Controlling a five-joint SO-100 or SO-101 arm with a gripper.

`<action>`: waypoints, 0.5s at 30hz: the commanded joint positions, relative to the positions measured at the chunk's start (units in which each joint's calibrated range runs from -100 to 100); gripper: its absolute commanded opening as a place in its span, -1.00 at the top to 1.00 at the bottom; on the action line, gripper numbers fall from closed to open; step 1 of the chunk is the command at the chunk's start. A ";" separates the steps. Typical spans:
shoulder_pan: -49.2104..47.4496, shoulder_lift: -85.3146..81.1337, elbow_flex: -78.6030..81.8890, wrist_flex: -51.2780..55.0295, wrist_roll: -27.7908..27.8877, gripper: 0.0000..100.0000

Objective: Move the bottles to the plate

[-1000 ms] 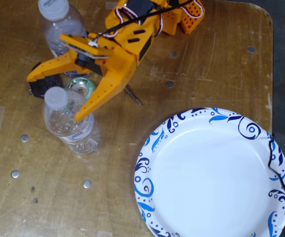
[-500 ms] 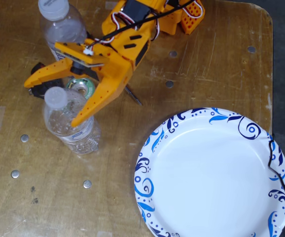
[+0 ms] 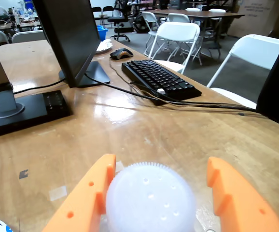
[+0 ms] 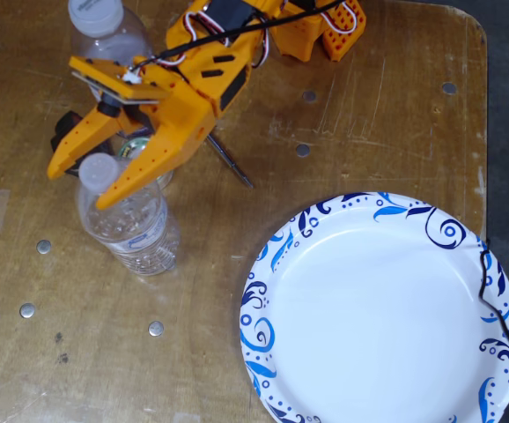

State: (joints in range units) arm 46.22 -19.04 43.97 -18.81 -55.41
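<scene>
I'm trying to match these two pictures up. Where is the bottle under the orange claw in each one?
Wrist view: only the bottle's white cap shows, bottom centre, between the fingers.
Fixed view: the bottle stands at left, cap between the fingers, clear of the plate.
Shared landmark: the orange gripper.

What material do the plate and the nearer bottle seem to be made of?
The plate: probably paper, matte white with printed blue swirls and a scalloped rim. The bottle between the fingers of the tool: clear, glossy, ribbed plastic, since the table shows through it; its white cap looks like ridged plastic.

Wooden table (image 4: pixel 369 123) with bottles (image 4: pixel 131 225), plate (image 4: pixel 378 308)
</scene>
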 commanded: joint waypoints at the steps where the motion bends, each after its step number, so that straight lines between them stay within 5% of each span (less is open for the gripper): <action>1: 0.09 -0.10 -1.81 -0.69 -1.56 0.58; 15: 3.54 -0.60 0.71 -0.77 -1.56 0.86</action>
State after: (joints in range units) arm 48.86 -19.04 44.60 -19.06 -57.18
